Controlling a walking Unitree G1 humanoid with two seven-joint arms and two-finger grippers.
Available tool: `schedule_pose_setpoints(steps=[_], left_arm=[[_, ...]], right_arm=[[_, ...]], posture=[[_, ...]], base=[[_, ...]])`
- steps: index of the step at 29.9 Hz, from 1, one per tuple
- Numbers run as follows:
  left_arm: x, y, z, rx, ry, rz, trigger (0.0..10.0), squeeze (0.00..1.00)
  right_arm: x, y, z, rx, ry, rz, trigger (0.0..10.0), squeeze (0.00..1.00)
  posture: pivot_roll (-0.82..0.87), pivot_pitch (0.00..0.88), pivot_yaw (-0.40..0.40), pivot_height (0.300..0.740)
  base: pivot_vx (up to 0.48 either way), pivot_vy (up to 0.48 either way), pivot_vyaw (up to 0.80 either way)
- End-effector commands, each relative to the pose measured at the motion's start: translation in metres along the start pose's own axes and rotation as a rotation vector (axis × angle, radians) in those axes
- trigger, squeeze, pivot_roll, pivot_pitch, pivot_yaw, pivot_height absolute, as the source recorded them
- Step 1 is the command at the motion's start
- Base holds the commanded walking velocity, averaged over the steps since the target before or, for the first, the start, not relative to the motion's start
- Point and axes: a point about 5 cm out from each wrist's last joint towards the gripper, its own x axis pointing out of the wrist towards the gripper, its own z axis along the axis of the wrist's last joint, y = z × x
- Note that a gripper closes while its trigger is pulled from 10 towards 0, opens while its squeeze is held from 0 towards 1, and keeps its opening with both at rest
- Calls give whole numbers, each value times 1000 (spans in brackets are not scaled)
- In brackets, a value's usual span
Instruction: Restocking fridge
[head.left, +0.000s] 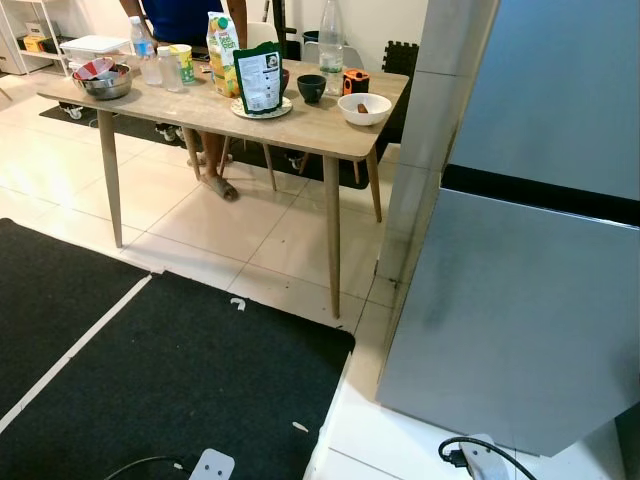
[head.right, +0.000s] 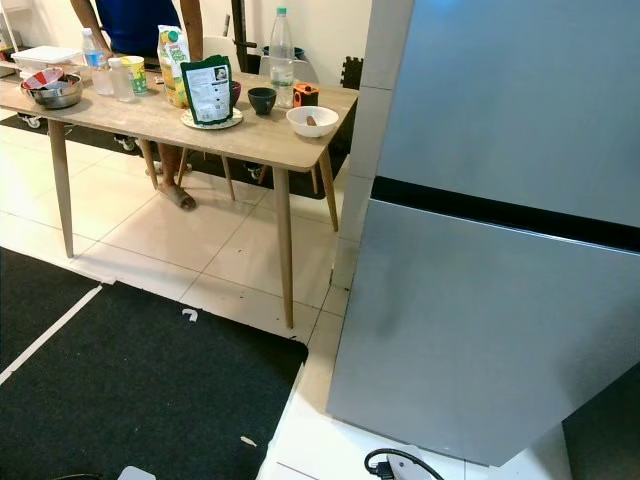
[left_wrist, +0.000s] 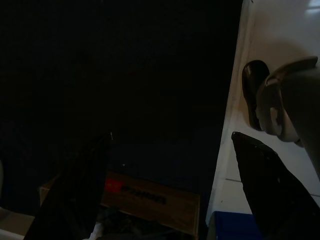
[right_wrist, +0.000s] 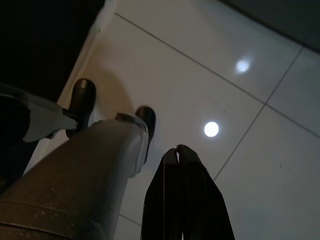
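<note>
Closed grey fridge (head.right: 500, 250) stands right of the wooden table (head.left: 300, 130); its door, judged heavy, stiff and slick, wants a grip at its edge; left gripper (left_wrist: 165, 190) hangs fingers apart, right gripper (right_wrist: 184, 200) pressed together.

Closed grey fridge (head.right: 500, 250) stands beside wooden table (head.right: 250, 140).

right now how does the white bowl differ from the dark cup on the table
The white bowl is wide, shallow and pale, and sits at the table's corner nearest the fridge. The dark cup is narrower, taller for its width and near black, and stands further in, behind the bowl. The bowl holds a small brown item; the cup's contents cannot be seen. Both stand upright.
</note>
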Motion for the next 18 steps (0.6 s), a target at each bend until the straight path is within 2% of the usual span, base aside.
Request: schedule_pose_setpoints(steps=[1,6,11,18], left_arm=[[1,-6,1,-32,6,-11,10000,0],[1,-6,4,-37,1,-11,10000,0],[1,-8,5,-46,1,-11,10000,0],[1,-9,4,-49,6,-15,10000,0]], right_arm=[[0,-1,4,-27,-9,22,10000,0],[1,1,8,-99,-2,35,10000,0],[2,3,14,-112,-13,43,10000,0],[2,2,6,-112,26,-3,10000,0]], posture=[[-36,10,-53,740],[-36,0,-59,740],[-34,0,-59,740],[-35,0,-54,740]], base=[[0,0,0],[0,0,0],[0,0,0],[0,0,0]])
